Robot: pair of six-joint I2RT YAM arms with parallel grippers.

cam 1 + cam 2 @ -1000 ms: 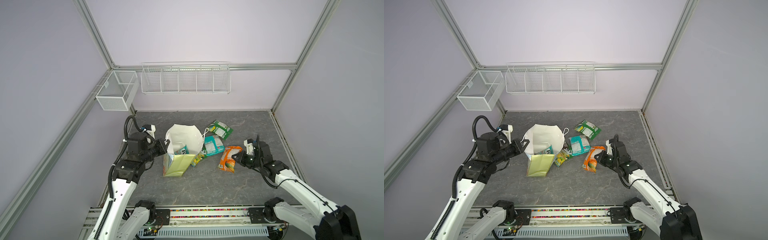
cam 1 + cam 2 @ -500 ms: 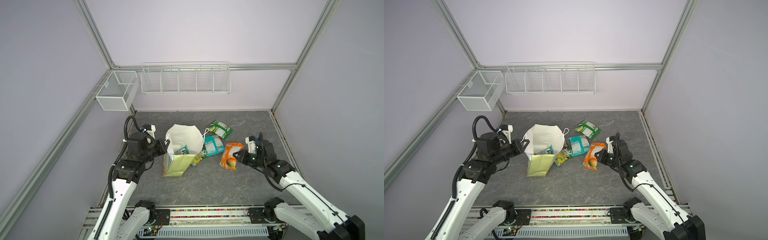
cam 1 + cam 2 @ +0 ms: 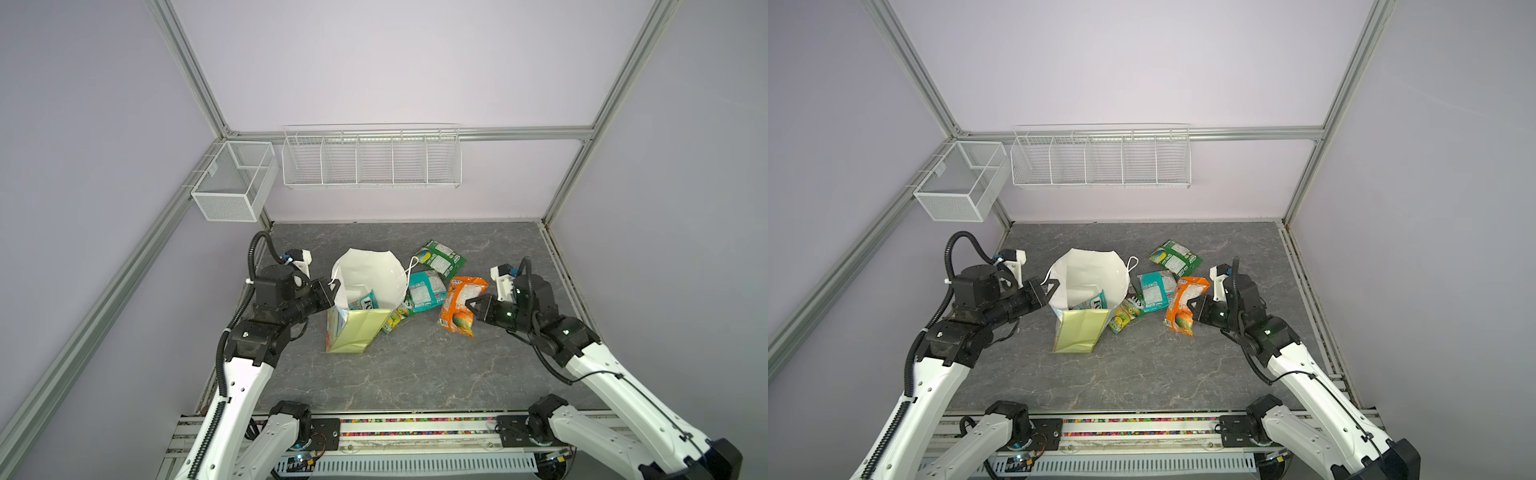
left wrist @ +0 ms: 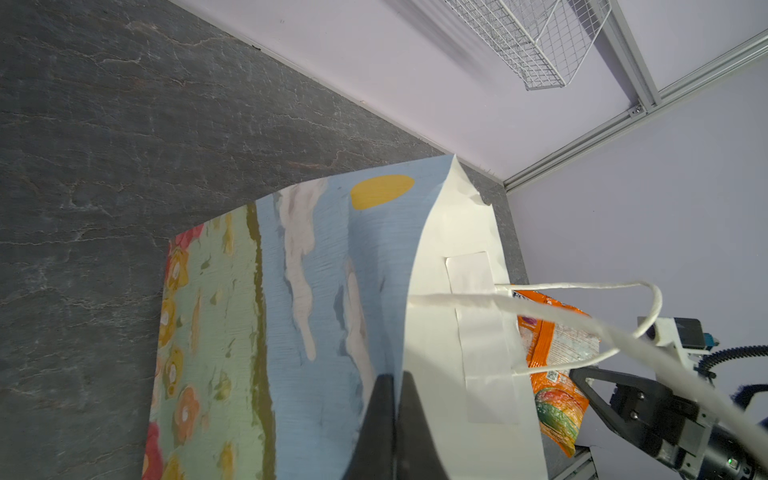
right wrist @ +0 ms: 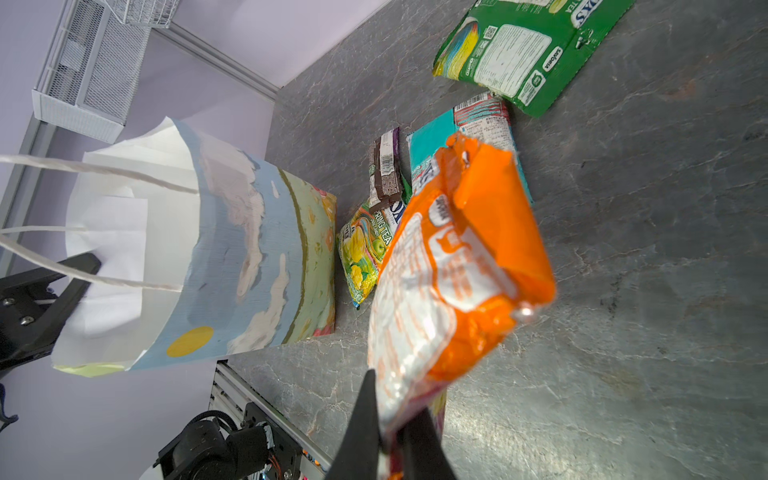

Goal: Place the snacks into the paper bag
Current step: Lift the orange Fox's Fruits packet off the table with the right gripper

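Note:
The paper bag [image 3: 361,270] [image 3: 1088,270] stands open left of centre, with a teal-red Fox's packet [image 3: 365,301] inside. My left gripper [image 3: 334,286] [image 4: 397,378] is shut on the bag's left rim. My right gripper [image 3: 469,305] [image 5: 395,415] is shut on one end of the orange packet [image 3: 459,307] [image 5: 457,257], which hangs just above the table to the right of the bag. On the table between them lie a green packet [image 3: 440,257], a teal packet [image 3: 426,291], a yellow-green packet [image 3: 395,318] and a dark brown bar [image 5: 386,170].
A long white wire basket [image 3: 372,160] hangs on the back wall and a mesh basket [image 3: 232,187] on the left wall, both well above the table. Aluminium frame posts stand at the back corners.
My right gripper has raised the orange packet off the table, so it now hangs from the jaws. The left arm and the bag have not moved.

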